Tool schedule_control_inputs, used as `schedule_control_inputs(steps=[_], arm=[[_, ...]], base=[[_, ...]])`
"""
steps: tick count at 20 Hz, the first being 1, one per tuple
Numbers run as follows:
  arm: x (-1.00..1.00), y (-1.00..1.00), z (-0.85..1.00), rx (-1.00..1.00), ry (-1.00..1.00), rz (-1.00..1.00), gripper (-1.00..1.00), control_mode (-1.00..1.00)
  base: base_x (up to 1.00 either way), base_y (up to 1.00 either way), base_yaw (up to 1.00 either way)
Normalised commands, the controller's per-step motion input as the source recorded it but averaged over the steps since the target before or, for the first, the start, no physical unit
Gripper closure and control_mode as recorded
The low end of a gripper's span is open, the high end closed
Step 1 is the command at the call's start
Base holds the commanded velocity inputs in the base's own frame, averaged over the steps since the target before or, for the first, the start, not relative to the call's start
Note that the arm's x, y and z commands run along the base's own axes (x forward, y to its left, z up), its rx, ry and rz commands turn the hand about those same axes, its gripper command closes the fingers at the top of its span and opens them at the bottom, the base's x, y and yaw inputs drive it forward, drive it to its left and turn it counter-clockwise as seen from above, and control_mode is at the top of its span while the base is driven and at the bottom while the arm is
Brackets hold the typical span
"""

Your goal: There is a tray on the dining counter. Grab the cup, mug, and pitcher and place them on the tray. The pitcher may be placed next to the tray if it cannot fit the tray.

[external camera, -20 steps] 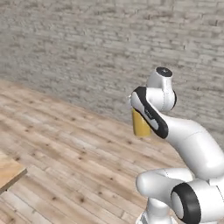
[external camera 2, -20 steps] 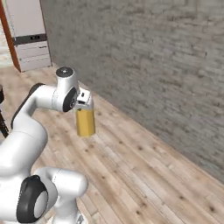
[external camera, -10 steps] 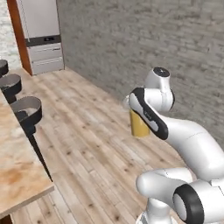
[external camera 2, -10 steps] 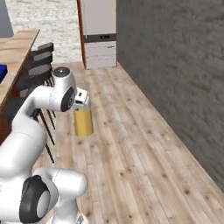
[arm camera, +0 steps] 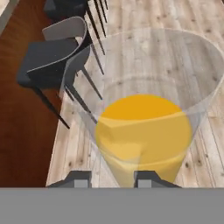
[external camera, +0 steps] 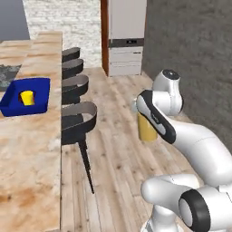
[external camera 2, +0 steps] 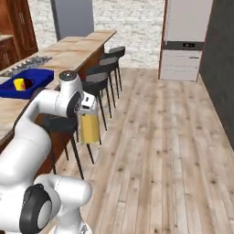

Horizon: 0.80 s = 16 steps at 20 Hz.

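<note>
My gripper is shut on the handle of the pitcher, a clear glass with orange-yellow liquid that hangs upright above the wooden floor. The right base view shows the gripper and the pitcher beside the stools. In the hand view the pitcher stands close between the fingertips. The blue tray lies on the dining counter, far left of the gripper, with the yellow cup in it. In the right base view the tray holds the cup; a dark shape beside it may be the mug.
Several dark bar stools line the counter's edge, between the arm and the tray; the nearest stool is right by the pitcher. A tall white appliance column stands at the far wall. Open wooden floor lies to the right.
The whole picture has swung as the base turned: the brick wall gave way to the dining counter, stools and tray. The pitcher stays in the gripper, held the same way.
</note>
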Motion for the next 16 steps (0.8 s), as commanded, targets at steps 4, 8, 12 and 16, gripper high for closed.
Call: schedule_control_inputs(steps=[4,8,12,16], arm=[[0.0,0.0,0.0,0.0,0.0,0.0,1.0,1.0],[0.0,0.0,0.0,0.0,0.0,0.0,1.0,1.0],[0.0,0.0,0.0,0.0,0.0,0.0,1.0,1.0],[0.0,0.0,0.0,0.0,0.0,0.0,1.0,1.0]], base=[[0.62,-0.28,0.81],[-0.02,-0.79,0.69],[-0.46,-0.94,0.53],[-0.25,-0.99,0.55]])
